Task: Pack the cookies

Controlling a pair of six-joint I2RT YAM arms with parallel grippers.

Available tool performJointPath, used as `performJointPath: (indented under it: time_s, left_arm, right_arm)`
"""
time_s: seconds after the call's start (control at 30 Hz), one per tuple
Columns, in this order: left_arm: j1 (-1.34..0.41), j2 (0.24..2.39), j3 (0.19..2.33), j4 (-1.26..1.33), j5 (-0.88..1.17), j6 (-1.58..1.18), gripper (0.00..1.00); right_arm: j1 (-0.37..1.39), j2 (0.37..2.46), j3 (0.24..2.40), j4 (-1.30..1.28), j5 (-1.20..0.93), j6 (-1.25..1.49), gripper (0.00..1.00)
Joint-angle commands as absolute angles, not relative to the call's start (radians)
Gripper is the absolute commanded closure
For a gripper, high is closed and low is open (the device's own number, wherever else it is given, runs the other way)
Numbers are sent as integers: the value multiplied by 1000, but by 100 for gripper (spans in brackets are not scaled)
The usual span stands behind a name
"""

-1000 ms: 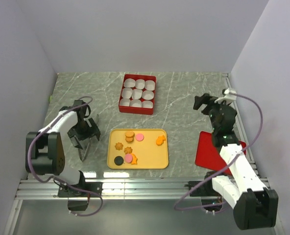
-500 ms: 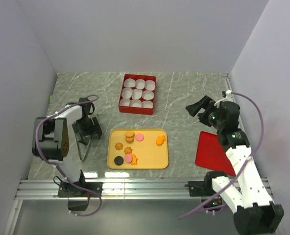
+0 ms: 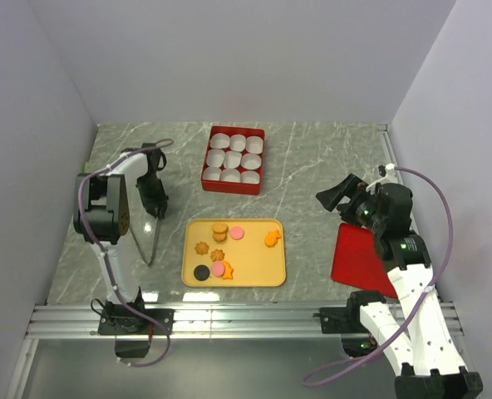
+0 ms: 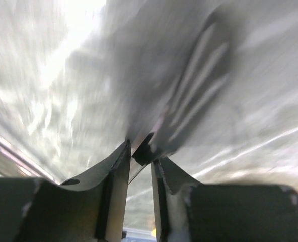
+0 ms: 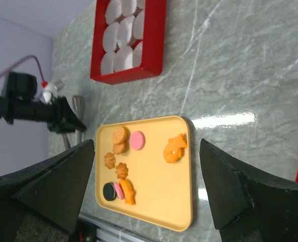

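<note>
Spanning the top view, the grey marble table (image 3: 312,166) carries a red box (image 3: 229,186) of white paper cups (image 3: 233,159) at upper centre, a yellow tray (image 3: 258,270) below it, a red lid (image 3: 350,259) at lower right. Then the right gripper (image 3: 339,194) hangs right of the tray, jaws spread wide; the left gripper (image 3: 154,202), left of the tray, pinches metal tongs (image 3: 153,241). The cookies (image 3: 219,229) all lie on the tray, mostly its left half.
</note>
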State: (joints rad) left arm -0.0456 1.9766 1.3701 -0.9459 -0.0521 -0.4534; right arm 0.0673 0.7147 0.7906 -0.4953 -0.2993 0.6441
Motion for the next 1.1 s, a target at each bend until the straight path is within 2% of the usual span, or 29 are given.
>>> performJointPath:
  time_s: [0.0, 0.23, 0.33, 0.37, 0.4, 0.43, 0.5, 0.6, 0.67, 0.73, 0.8, 0.83, 0.87, 0.9, 0.97, 1.07]
  left_arm:
    - [-57, 2063, 1527, -828, -95, -442, 72]
    - [-86, 2232, 1862, -940, -101, -430, 74]
    - [-101, 2266, 1942, -977, -120, -420, 73]
    - [-109, 2263, 1974, -994, -127, -422, 68]
    - [-110, 2255, 1985, -1002, -156, -422, 58]
    - [-117, 2220, 1990, -1008, -179, -426, 2]
    - [-124, 2151, 1968, -1002, -210, -437, 0]
    - [-137, 1935, 1841, -935, -345, -474, 1]
    - [-132, 1757, 1660, -855, -355, -470, 1]
    - [-115, 1634, 1454, -748, -228, -446, 1]
    - [-13, 1605, 1294, -739, -28, -530, 1]
    - [-12, 1606, 1293, -736, -28, -531, 1]
    - [53, 1598, 1199, -727, 59, -558, 12]
    - [61, 1573, 1149, -703, 55, -567, 14]
    - [46, 1412, 1056, -667, 3, -575, 11]
    - [8, 1208, 1080, -690, -155, -557, 7]
  right_arm:
    - [67, 712, 792, -518, -284, 600, 9]
    - [66, 710, 811, -545, -255, 566, 9]
    - [68, 715, 816, -549, -250, 558, 9]
    - [71, 716, 818, -552, -249, 557, 9]
    - [69, 716, 818, -554, -249, 557, 9]
    - [71, 716, 821, -552, -249, 557, 9]
    - [77, 716, 821, -554, -245, 555, 9]
    - [87, 718, 816, -554, -236, 557, 9]
    - [98, 718, 808, -569, -172, 574, 10]
    - [107, 713, 802, -598, -38, 627, 12]
    - [130, 710, 787, -598, 52, 653, 11]
    - [138, 713, 791, -598, 52, 650, 10]
    - [143, 719, 798, -612, 75, 647, 7]
    - [150, 727, 805, -617, 77, 632, 6]
    - [175, 732, 825, -630, 80, 620, 0]
    - [205, 745, 848, -661, 91, 606, 0]
